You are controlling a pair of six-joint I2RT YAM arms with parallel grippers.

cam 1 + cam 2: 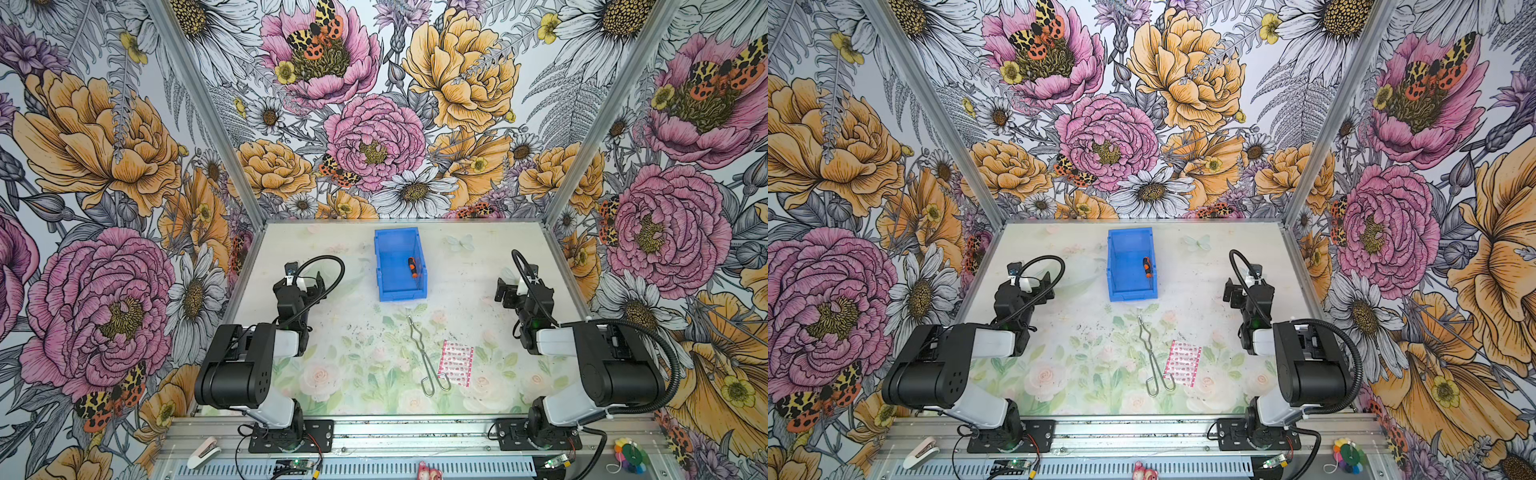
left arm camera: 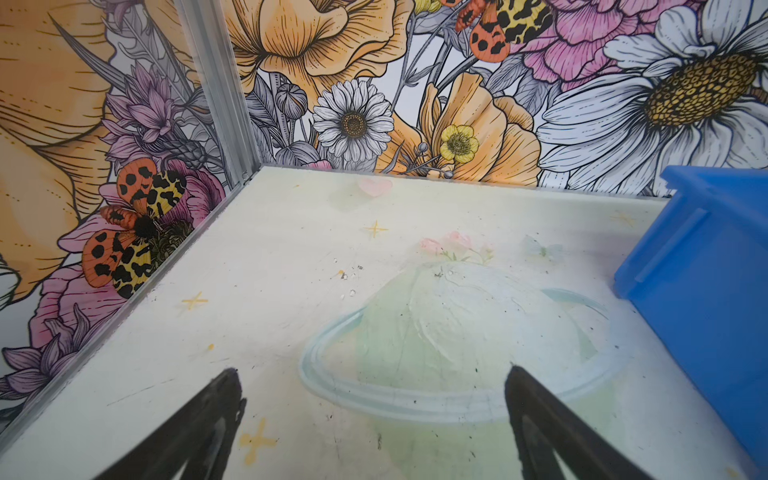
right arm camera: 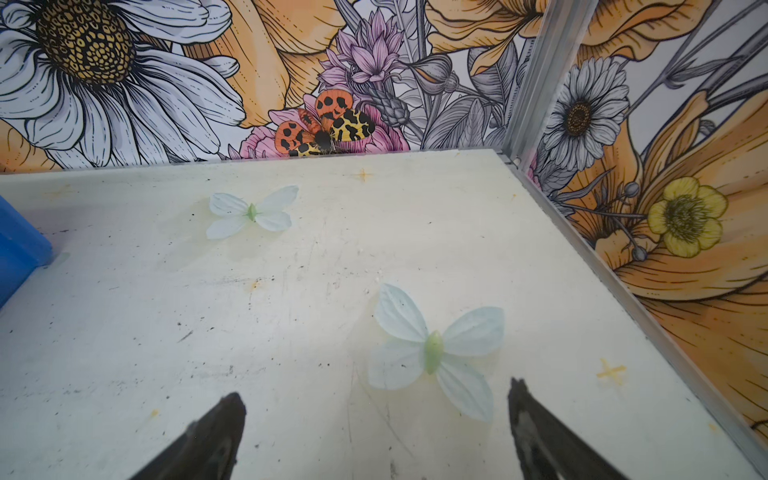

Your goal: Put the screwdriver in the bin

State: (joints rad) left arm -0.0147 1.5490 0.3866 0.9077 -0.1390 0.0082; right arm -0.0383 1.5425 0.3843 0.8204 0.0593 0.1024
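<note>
Closest to the front of the bench (image 1: 457,291) lie metal wire tongs (image 1: 426,355) with looped handles. Just beside them, on their right, lies a small pink and white packet (image 1: 457,362).

A bit farther back are the two arms, one on each side. The left gripper (image 2: 372,374) hangs over the bare bench with its jaws spread wide, and nothing is between them. In both top views it sits to the left of the bin. The right gripper (image 3: 376,388) hangs over the bench too, with its jaws spread wide and nothing held. A pale butterfly picture (image 3: 434,351) on the bench shows near its tips.

Farther back, in the middle, stands the blue bin (image 1: 384,270). Its low end faces the front. The screwdriver (image 1: 412,267) lies inside the bin, on the floor of it, close to the right wall. Both top views show it there (image 1: 1146,267). Its orange and black handle is clear to see. The thin shaft is too small to make out well.

Behind the bin is the flower wall (image 1: 374,137).
</note>
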